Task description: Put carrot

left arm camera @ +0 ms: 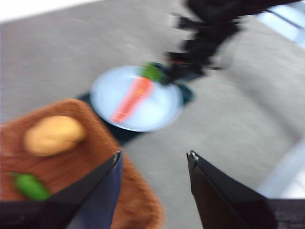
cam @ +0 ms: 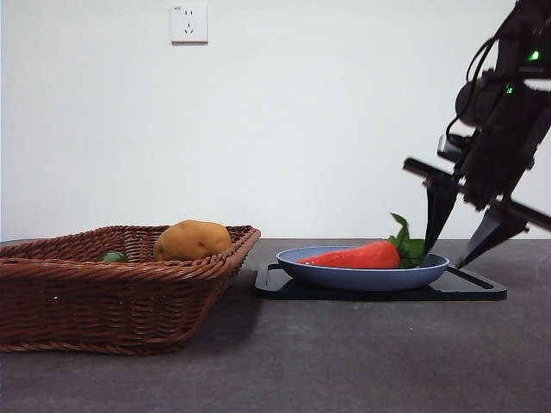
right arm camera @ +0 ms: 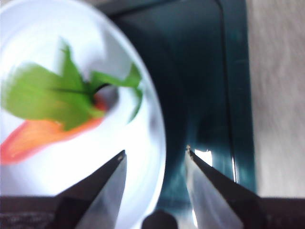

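Carrot (cam: 353,255) lying flat in blue plate (cam: 362,277), leafy green end toward right tool (cam: 463,249), tapered tip pointing away from it. Right tool part open and empty, tips hanging just above plate rim at leaf side, one jaw close beside green tuft, other jaw out past rim over black tray (cam: 478,288). In right wrist view, carrot (right arm camera: 43,136) and its leaves lying just ahead of right tool (right arm camera: 155,153), slightly to one side of gap between jaws; plate (right arm camera: 143,138) edge running straight between jaws, dark tray (right arm camera: 200,95) under far jaw. No contact between jaws and carrot visible.

Plate resting on tray, tray flat on dark grey surface (cam: 344,361). Farther from right tool, beyond carrot's tip, brown wicker basket (cam: 112,292) standing beside tray, near but apart. Potato (cam: 192,240) sitting inside basket near wall closest to plate; small green vegetable (cam: 112,256) deeper in basket, mostly hidden by rim.

Left tool (left arm camera: 155,157) open, nothing between jaws, held high over basket (left arm camera: 81,171) edge, well apart from plate. Blurred left wrist view showing potato (left arm camera: 54,135) and green vegetable (left arm camera: 29,186) near this tool, with plate (left arm camera: 162,112) and carrot (left arm camera: 133,98) farther ahead.

White wall socket (cam: 188,23) on wall behind.
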Action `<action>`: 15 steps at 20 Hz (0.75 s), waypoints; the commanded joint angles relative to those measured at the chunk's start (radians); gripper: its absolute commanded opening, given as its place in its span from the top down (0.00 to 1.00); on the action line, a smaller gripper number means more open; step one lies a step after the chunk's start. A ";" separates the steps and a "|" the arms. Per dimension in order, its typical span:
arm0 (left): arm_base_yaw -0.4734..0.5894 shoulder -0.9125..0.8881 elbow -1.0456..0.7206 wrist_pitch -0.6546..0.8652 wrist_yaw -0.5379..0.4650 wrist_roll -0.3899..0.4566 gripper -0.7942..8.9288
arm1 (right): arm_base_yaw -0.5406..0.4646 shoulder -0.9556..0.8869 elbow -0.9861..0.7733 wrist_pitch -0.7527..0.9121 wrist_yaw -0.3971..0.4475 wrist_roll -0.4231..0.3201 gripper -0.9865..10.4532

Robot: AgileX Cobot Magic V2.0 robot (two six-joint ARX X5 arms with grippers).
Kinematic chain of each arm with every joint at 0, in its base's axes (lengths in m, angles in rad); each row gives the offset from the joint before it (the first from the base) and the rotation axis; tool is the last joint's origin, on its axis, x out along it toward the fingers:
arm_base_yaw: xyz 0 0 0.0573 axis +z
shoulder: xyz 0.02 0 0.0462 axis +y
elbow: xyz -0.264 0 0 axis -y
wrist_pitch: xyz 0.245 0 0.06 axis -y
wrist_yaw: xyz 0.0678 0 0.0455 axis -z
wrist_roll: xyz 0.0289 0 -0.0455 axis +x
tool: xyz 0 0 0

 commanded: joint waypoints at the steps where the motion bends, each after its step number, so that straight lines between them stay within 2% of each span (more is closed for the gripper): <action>1: -0.010 0.024 0.014 0.041 -0.116 0.057 0.67 | 0.007 -0.070 0.021 -0.053 0.000 -0.058 0.72; 4: -0.009 0.077 0.014 0.076 -0.301 0.147 0.68 | 0.058 -0.195 0.019 -0.146 0.009 -0.127 0.76; 6: -0.005 0.114 0.014 0.076 -0.346 0.185 0.76 | 0.117 -0.278 0.016 -0.174 0.087 -0.148 0.81; 8: 0.022 0.137 0.013 0.073 -0.348 0.239 0.89 | 0.188 -0.360 0.006 -0.189 0.184 -0.154 0.88; 9: 0.040 0.142 0.013 0.072 -0.346 0.264 0.91 | 0.220 -0.395 -0.004 -0.188 0.216 -0.156 0.91; 11: 0.088 0.143 0.012 0.060 -0.307 0.285 0.91 | 0.291 -0.474 -0.040 -0.179 0.288 -0.160 0.91; 13: 0.159 0.136 0.010 0.031 -0.219 0.285 0.91 | 0.348 -0.553 -0.092 -0.141 0.364 -0.161 0.91; 15: 0.242 0.105 -0.030 0.042 -0.154 0.285 0.91 | 0.399 -0.653 -0.186 -0.041 0.399 -0.161 0.91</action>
